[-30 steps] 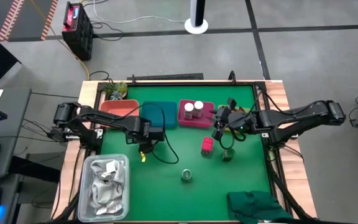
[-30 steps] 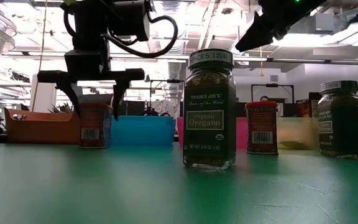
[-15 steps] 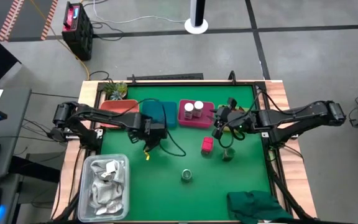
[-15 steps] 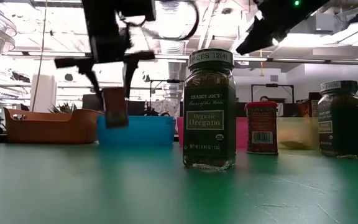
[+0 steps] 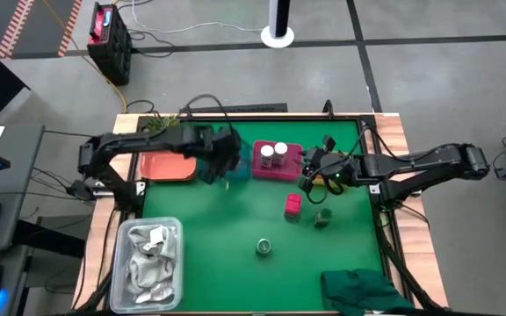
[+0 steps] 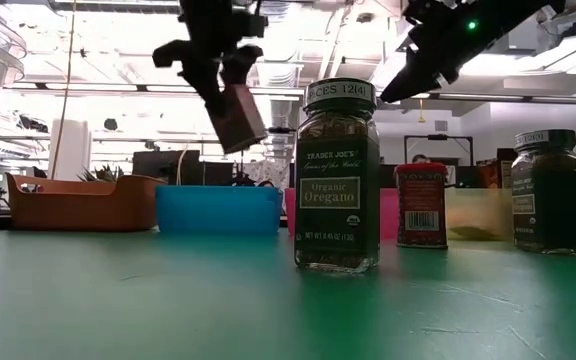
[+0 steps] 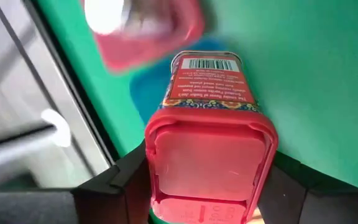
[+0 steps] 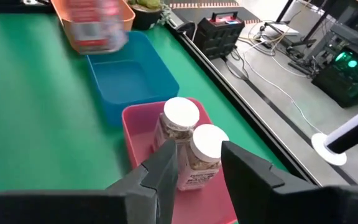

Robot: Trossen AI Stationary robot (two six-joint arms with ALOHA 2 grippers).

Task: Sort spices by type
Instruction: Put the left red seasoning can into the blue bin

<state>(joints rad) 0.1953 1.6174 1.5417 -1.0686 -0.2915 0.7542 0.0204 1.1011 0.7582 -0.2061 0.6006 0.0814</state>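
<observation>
My left gripper is shut on a pink block with a pink lid, held high over the blue bin. My right gripper is open and empty, above the pink bin, which holds two white-capped jars. A second pink block stands on its base on the green mat. Two greenish glass jars also stand upright on the mat. My left gripper pinches the pink block between its two fingers, on its two opposite sides near the lid end. The fingers come from above, slanting. The block hangs tilted below them, barcode end lowest, clear of the mat and the bin.
An orange bin stands left of the blue bin, with a small plant at the far left corner. A clear tub of white wrappers is at the near left. A dark green cloth lies at the near right.
My left gripper has lifted the pink block off the mat and carried it up and toward the far edge, over the blue bin. The block stood upright on the mat a second ago; now it hangs high and tipped.
</observation>
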